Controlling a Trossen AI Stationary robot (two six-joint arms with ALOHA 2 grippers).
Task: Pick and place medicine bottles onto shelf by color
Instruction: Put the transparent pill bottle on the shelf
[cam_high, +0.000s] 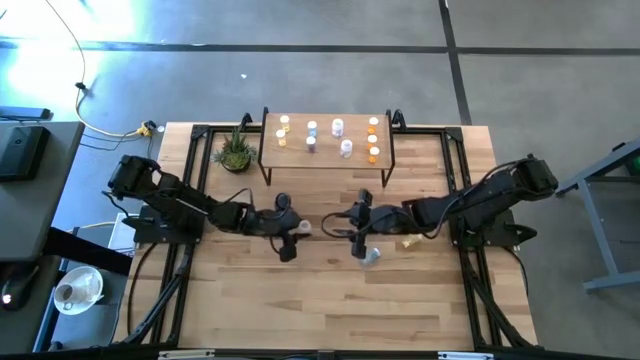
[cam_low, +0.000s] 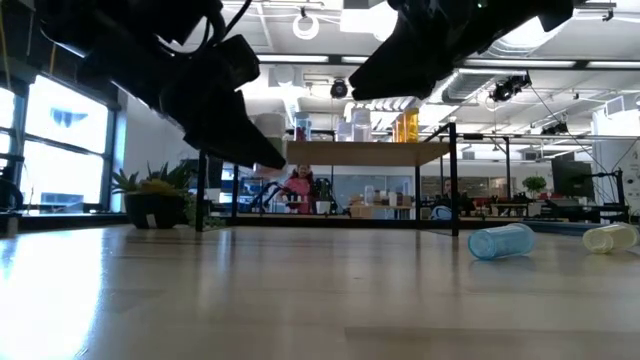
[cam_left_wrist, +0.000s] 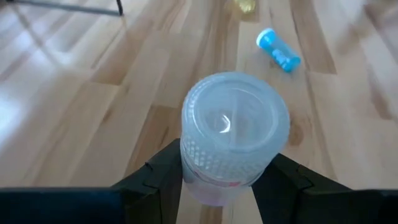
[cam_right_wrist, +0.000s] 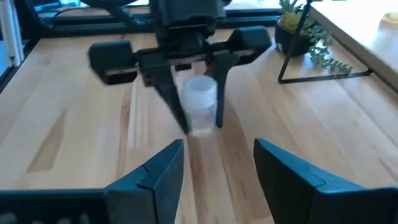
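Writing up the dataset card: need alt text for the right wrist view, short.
The left gripper faces the camera, shut on a pale white-capped bottle above the wooden table. The right gripper stands open and empty in the foreground, with a shelf and potted plant behind.

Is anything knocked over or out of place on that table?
Yes. A blue bottle and a yellowish bottle lie tipped on their sides on the table, while the bottles on the shelf stand upright.

A blue bottle (cam_low: 501, 241) and a pale yellow bottle (cam_low: 610, 237) lie on the table (cam_low: 300, 300) just right of its middle.
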